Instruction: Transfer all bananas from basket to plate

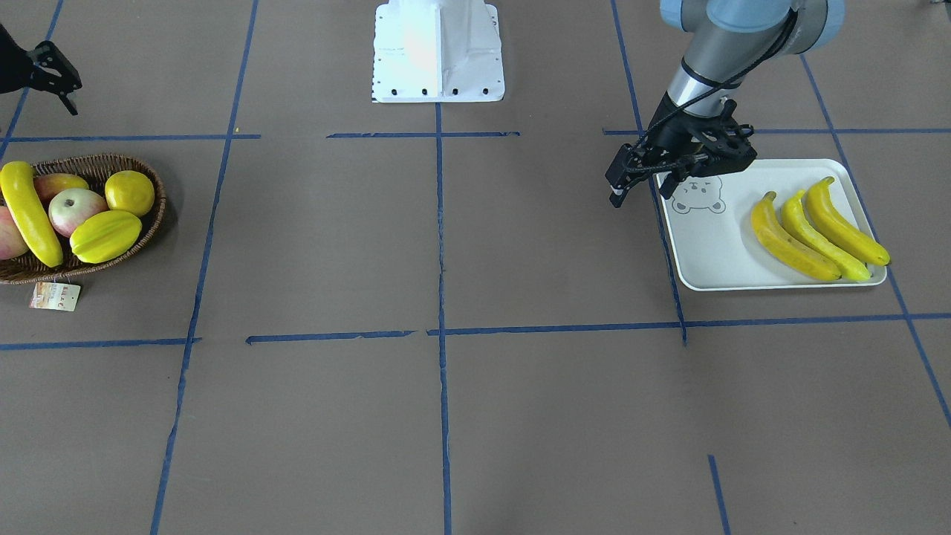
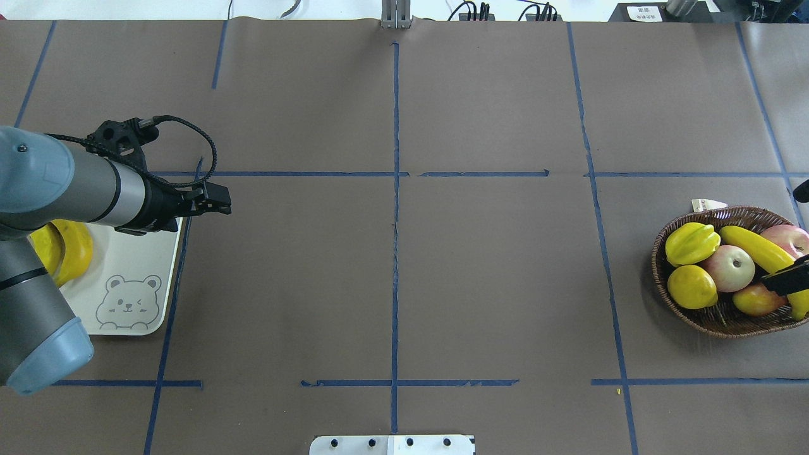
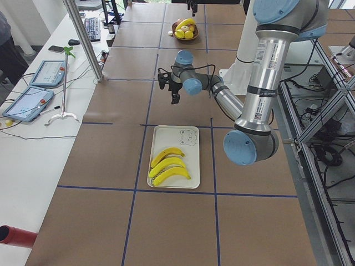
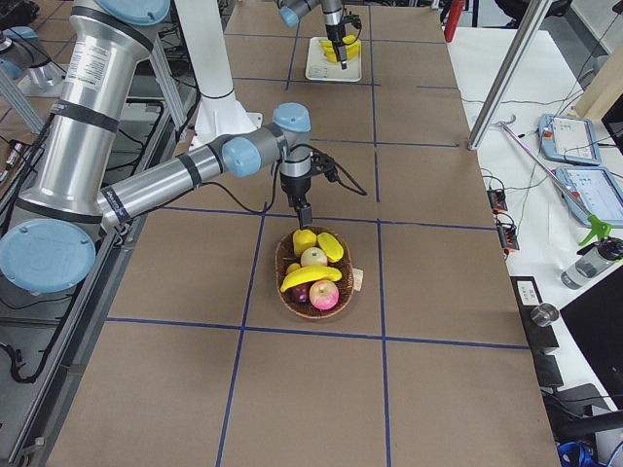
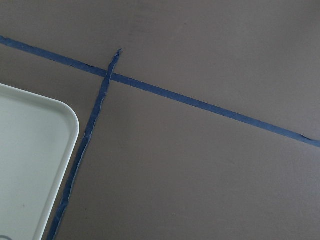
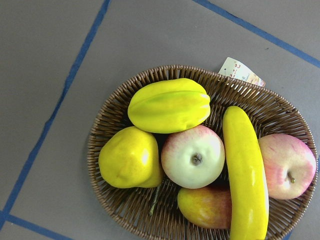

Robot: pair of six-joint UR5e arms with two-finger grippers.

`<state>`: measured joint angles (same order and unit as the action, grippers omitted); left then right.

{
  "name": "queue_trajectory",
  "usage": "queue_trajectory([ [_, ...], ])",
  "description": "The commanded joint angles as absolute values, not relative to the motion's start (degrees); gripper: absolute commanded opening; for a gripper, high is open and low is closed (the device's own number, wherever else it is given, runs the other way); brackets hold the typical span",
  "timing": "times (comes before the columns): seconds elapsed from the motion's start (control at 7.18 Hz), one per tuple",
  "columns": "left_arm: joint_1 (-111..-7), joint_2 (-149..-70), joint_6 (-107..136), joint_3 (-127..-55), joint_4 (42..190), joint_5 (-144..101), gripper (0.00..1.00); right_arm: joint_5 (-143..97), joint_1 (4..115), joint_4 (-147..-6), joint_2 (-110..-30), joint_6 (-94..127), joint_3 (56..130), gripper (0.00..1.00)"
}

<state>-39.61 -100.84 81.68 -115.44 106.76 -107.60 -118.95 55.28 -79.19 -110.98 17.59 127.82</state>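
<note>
On the robot's left, the plate, a smooth pale tray with a bear print, carries three glossy curved bananas side by side at the end away from the bear. The left pincer hangs above the bear-end corner with nothing in it; its jaws are wide apart.

Across a wide stretch of brown worktop comes the one that counts. The last banana lies in the woven wicker basket, lying between two apples, with the ridged starfruit off to its side. The right pincer hovers just above the basket, and its jaws are wide apart too. This looks like the right arm's pick: it is far nearer, the banana sits to one side of it, and the jaws should close across the banana's long axis.
</note>
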Motion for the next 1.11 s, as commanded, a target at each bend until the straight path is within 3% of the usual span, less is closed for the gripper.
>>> queue_trajectory([
  [0.0, -39.6, -100.8, 81.7, -115.6, 106.6, -107.6, 1.0, -119.1, 56.1, -60.3, -115.2, 17.1, 116.3, 0.98],
  [0.98, -39.4, -101.0, 82.0, -116.5, 106.7, -107.7, 1.0, -116.3, 55.2, -59.9, -111.3, 17.3, 107.9, 0.83],
])
